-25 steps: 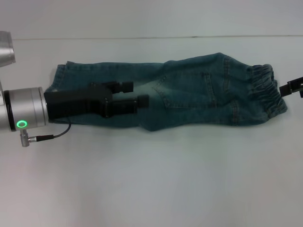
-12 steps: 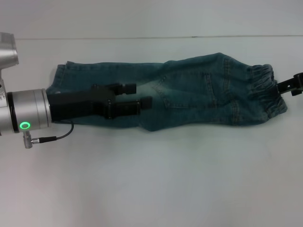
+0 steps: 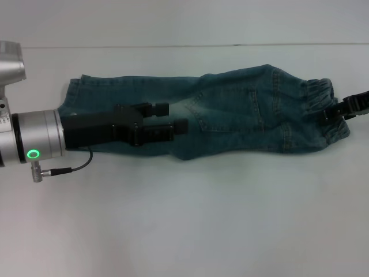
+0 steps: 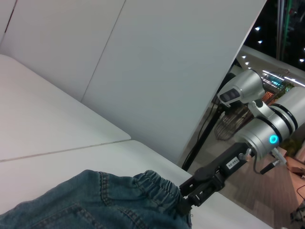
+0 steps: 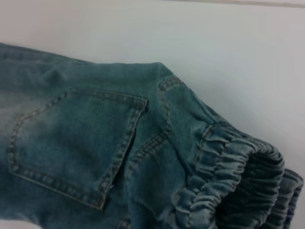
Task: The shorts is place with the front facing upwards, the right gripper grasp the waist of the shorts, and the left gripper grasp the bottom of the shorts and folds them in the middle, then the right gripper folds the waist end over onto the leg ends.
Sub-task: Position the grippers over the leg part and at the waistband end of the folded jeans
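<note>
In the head view, the shorts [image 3: 207, 112] lie flat on the table [image 3: 184, 219]. The left gripper [image 3: 176, 117] stretches level over their leg end, fingers spread. In the left wrist view, the right gripper [image 4: 183, 206] meets the waistband [image 4: 157, 183]; whether it grips cannot be told. The right wrist view shows the waistband close by.

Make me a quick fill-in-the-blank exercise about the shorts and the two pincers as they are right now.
1. The denim shorts lie already folded lengthwise on the ____ table.
2. The left pincer hovers over the ____ end of the shorts.
3. The right pincer is at the elastic ____ of the shorts.
4. A ____ light glows on the left arm's wrist.

Missing words: white; leg; waistband; green
</note>
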Available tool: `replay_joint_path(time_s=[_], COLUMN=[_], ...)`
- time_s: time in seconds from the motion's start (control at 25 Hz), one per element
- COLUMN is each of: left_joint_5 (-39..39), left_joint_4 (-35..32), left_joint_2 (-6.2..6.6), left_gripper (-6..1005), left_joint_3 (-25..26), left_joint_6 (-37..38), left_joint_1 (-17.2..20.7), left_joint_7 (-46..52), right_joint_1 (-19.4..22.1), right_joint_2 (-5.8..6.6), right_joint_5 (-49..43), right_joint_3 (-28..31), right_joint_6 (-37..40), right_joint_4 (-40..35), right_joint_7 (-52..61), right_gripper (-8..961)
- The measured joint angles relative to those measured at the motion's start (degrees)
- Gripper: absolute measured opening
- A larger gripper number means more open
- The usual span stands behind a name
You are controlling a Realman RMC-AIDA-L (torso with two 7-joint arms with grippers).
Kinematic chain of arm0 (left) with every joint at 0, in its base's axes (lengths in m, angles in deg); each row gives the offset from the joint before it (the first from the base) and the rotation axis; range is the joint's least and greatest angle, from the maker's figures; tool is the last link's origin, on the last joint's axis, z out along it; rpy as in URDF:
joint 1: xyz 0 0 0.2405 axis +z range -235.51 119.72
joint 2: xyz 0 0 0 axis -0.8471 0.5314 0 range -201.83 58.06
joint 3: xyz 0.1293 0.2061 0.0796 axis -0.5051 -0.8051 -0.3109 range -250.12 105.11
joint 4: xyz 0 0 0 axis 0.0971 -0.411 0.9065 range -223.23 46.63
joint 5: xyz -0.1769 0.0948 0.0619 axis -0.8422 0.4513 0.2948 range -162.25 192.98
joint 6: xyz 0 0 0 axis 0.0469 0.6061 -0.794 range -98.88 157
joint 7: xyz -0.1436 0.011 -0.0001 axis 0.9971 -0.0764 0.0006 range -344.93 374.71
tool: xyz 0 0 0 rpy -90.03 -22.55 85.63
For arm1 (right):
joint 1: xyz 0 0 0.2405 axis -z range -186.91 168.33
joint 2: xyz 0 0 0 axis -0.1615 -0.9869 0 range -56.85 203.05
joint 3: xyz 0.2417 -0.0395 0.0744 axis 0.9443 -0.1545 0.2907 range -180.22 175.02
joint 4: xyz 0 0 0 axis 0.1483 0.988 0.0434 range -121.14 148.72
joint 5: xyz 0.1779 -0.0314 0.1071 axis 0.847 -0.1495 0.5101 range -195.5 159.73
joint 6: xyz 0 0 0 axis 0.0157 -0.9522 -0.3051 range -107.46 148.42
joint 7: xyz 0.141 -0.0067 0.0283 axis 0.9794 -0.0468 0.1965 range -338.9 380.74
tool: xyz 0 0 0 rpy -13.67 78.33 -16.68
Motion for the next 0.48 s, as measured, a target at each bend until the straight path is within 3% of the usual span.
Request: replay_joint_path(time_s=[0.48], left_joint_5=[0.0], left_joint_4=[0.3], left_joint_2=[-0.27], left_gripper=[825], left_joint_3=[0.0], left_joint_6=[-0.4], left_joint_1=[0.0], left_joint_7=[0.1], right_joint_1=[-0.5], right_joint_2=[-2.27], right_joint_5=[0.1], right_joint_3=[-0.5], right_joint_6=[-2.6], right_joint_4=[0.5], right_joint_7=[-2.3], right_gripper=[731])
